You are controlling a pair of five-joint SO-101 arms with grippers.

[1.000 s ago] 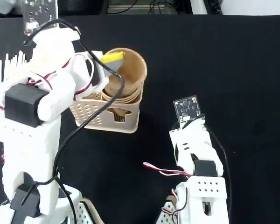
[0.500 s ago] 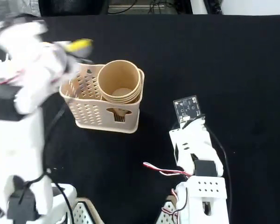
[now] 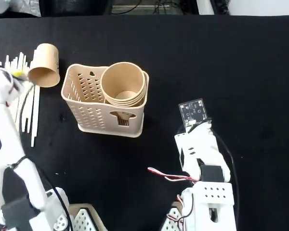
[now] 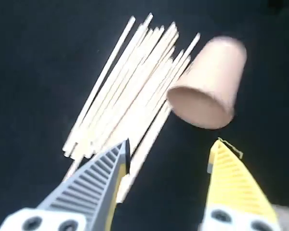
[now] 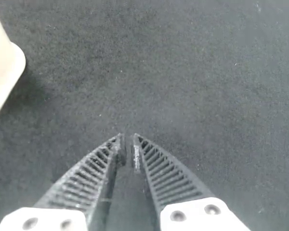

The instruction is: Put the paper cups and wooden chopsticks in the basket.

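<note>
High view, 12 o'clock = far table edge. At the 9 o'clock edge of the black table (image 3: 221, 57) stands the left arm (image 3: 4, 125), its wrist end blurred beside the sticks. The left gripper (image 4: 171, 144) is spread wide, 1 grey finger and 1 yellow finger, nothing between them. It hangs above the table over the near ends of the sticks and the mouth of the fallen cup.

The wooden chopsticks (image 3: 25, 98) lie flat in 1 loose fanned bundle at 9 to 10 o'clock, running roughly 12 to 6, outside the basket. Their count is not readable.

The loose paper cup (image 3: 44, 67) lies on its side at 10 o'clock, at the bundle's 3 o'clock side, base toward 12, mouth toward 7. Its rim meets the edge of the bundle. Cannot tell if it rests on the sticks. It sits between the sticks and the basket, near the basket but apart from it.

The basket (image 3: 94, 118), beige and perforated, stands upright at about 10 o'clock from table centre. In its 3 o'clock half is 1 stack of nested paper cups (image 3: 124, 82), upright, mouths up.

The right arm (image 3: 204, 163) is at 5 to 6 o'clock, folded low, with 1 circuit board (image 3: 192, 110) at its far end. The right gripper (image 5: 126, 144) has its fingers almost together, just a thin slit, gripping nothing, aimed at bare black cloth. The basket's rounded corner is nearby, apart from the tips.
</note>
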